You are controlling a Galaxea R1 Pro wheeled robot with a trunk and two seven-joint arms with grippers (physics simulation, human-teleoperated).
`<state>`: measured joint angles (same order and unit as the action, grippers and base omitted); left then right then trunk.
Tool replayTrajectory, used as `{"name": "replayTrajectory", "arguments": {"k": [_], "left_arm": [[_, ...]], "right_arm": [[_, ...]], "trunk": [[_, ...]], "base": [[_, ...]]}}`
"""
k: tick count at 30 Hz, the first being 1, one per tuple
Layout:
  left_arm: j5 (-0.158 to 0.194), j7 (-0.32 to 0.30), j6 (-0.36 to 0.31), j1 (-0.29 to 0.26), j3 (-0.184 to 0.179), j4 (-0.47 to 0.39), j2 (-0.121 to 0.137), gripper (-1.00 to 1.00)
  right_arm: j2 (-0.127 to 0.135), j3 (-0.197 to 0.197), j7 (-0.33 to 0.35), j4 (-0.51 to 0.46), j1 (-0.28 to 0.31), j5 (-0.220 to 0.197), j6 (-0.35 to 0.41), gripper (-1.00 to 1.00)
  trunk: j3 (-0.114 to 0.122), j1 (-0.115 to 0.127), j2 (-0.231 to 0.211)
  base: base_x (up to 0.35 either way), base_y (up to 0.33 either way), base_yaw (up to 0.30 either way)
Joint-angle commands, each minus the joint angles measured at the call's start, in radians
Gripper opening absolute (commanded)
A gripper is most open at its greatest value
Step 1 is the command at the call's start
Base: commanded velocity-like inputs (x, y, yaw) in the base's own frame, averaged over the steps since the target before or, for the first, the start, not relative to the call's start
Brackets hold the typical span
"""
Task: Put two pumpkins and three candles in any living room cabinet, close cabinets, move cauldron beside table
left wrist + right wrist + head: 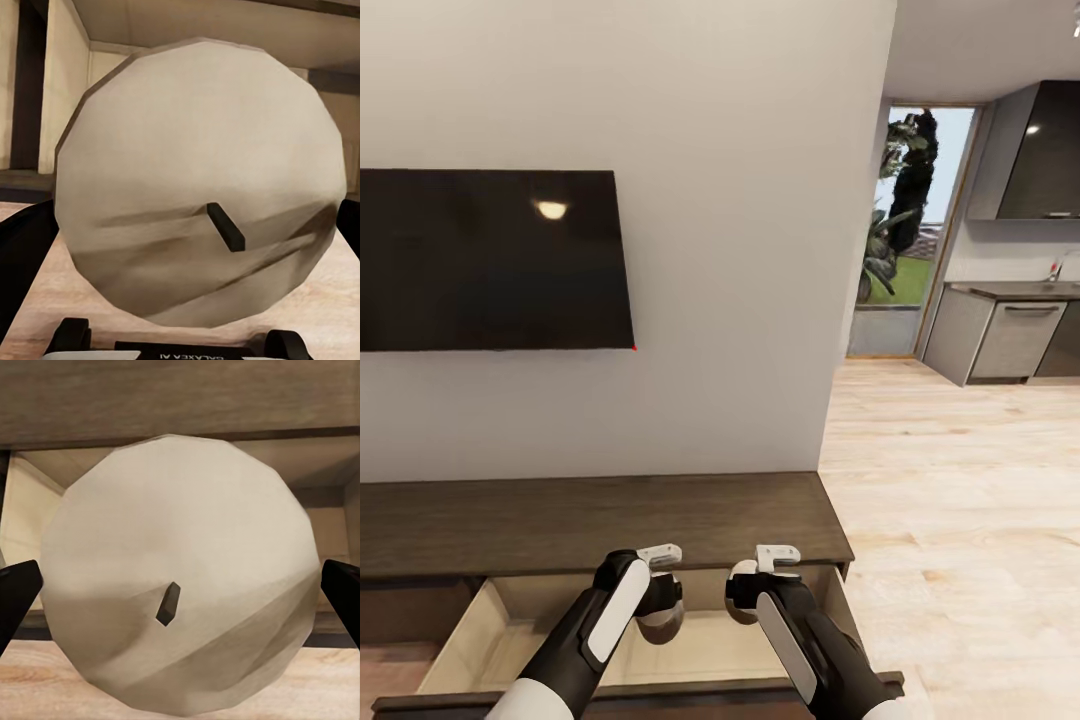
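The long dark-brown cabinet (590, 520) stands against the wall with its right drawer (480, 625) pulled open, showing a beige interior. Both grippers hang over that drawer. My left gripper (660, 600) is shut on a pale candle (195, 180), whose flat round top and dark wick face the left wrist camera. My right gripper (745, 592) is shut on a second candle (180, 570), with dark fingertips (15, 592) pressed against its sides. Behind both candles the wrist views show the drawer's light walls. The pumpkins and the cauldron are out of view.
A black TV (490, 260) hangs on the wall above the cabinet. Light wood floor (960, 480) runs to the right toward grey kitchen units (1010, 340) and a glass door (900, 230). The drawer's front edge (660, 692) lies just below my arms.
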<state>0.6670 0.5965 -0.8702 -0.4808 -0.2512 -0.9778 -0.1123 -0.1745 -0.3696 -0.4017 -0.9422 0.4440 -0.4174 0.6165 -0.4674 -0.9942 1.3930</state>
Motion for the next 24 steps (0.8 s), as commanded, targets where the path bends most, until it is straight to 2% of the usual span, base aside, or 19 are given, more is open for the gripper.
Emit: {"name": "replayTrajectory", "arguments": {"k": [1,24], "left_arm": [[0.009,0.012,-0.001,-0.001,-0.002,-0.001,0.0,-1.0],[0.008,0.012,0.0,-0.001,-0.002,-0.001,0.001,-1.0]], "right_arm": [[0.0,-0.002,-0.009,-0.001,0.001,-0.009,0.002,-1.0],[0.0,-0.002,-0.009,0.002,0.001,-0.009,0.0,-1.0]], "trunk": [[-0.004,-0.004,0.008],[-0.076,-0.092,0.169]], "base": [[0.0,0.0,0.0],[0.0,0.0,0.0]]}}
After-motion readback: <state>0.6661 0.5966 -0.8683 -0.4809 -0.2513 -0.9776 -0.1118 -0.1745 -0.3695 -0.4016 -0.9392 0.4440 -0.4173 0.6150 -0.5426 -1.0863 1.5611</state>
